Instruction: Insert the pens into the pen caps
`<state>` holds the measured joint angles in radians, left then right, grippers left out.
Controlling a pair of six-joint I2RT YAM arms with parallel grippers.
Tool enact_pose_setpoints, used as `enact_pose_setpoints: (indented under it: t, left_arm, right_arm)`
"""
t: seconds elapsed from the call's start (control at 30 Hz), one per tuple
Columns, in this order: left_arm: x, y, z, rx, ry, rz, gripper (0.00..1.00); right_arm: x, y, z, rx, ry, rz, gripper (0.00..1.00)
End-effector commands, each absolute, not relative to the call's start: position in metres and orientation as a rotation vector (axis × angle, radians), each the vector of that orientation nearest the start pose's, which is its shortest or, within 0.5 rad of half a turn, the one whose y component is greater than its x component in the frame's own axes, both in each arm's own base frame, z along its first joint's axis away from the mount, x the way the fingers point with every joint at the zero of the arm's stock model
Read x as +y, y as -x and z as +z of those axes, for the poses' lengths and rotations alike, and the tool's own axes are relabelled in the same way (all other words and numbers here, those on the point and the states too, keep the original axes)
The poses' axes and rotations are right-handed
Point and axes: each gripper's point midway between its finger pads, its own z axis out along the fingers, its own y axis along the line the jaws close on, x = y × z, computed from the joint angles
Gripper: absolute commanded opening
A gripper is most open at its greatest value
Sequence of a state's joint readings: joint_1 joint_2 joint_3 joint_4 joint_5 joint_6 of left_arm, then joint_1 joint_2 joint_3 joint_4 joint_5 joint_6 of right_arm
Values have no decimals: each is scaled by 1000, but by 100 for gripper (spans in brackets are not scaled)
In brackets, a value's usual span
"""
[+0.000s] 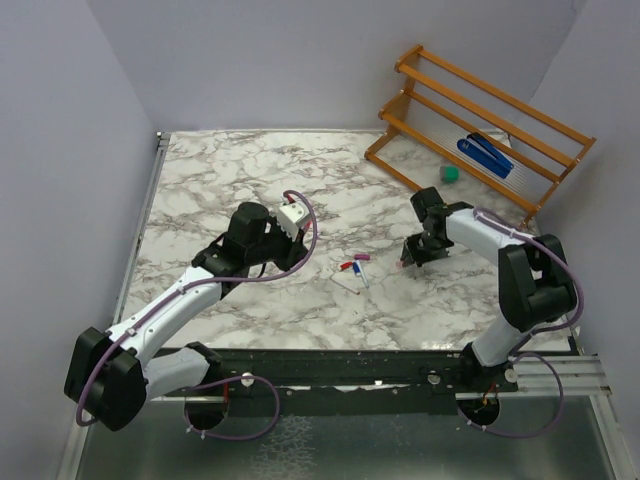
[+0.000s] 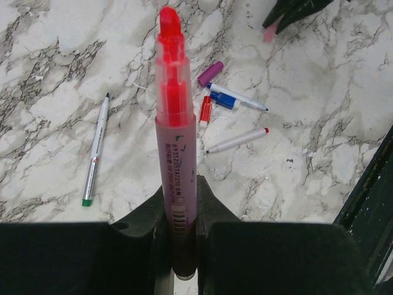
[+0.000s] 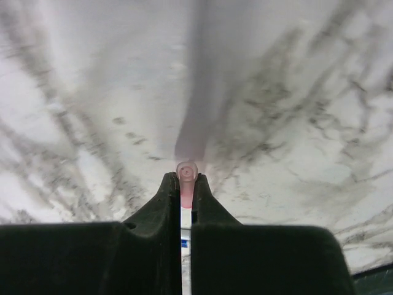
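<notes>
My left gripper (image 2: 181,190) (image 1: 293,218) is shut on a thick pink pen (image 2: 177,153) whose red tip points away over the table. Below it lie a green-ended pen (image 2: 96,153), a purple cap (image 2: 210,73), a red cap (image 2: 206,110), a blue cap, an uncapped blue pen (image 2: 236,98) and a thin white pen with a red tip (image 2: 236,140). This cluster of pens (image 1: 355,268) sits mid-table. My right gripper (image 3: 186,178) (image 1: 410,258) hangs low to its right, shut on a small pale pink tube (image 3: 186,171), a pen cap by its look; most of it is hidden between the fingers.
A wooden rack (image 1: 480,120) stands at the back right with a big blue stapler-like object (image 1: 485,155) under it and a small green block (image 1: 450,174) beside it. Grey walls close in the marble table (image 1: 220,170) on three sides.
</notes>
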<state>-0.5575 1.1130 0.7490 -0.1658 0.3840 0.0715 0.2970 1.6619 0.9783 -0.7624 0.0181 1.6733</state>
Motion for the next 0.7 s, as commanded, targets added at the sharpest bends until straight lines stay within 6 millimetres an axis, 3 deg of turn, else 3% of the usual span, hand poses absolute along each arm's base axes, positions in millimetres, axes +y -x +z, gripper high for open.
enact_pose_setpoints:
  t: [0.0,0.1,0.23,0.43,0.67]
  left_arm:
    - [-238,-247,177,1901,-891,-755,0]
    - [-241,-246,180,1897,-885,-785,0]
    - [-247,-245,179,1918,-880,-847,0]
    - [-262,-243,187,1911,-846,-1011,0]
    - [-278,-222,198,1856,-845,-1262,0]
  right_arm:
    - [121,-333,66,2391,-1376,168,0]
    - [147,-369,117,2327,-974,306,0]
    - [192,-389,180,2176,-511,524,0]
    - [223,-372,238,1864,-95,802,0]
    - [261,-357,283,1664,148,970,0]
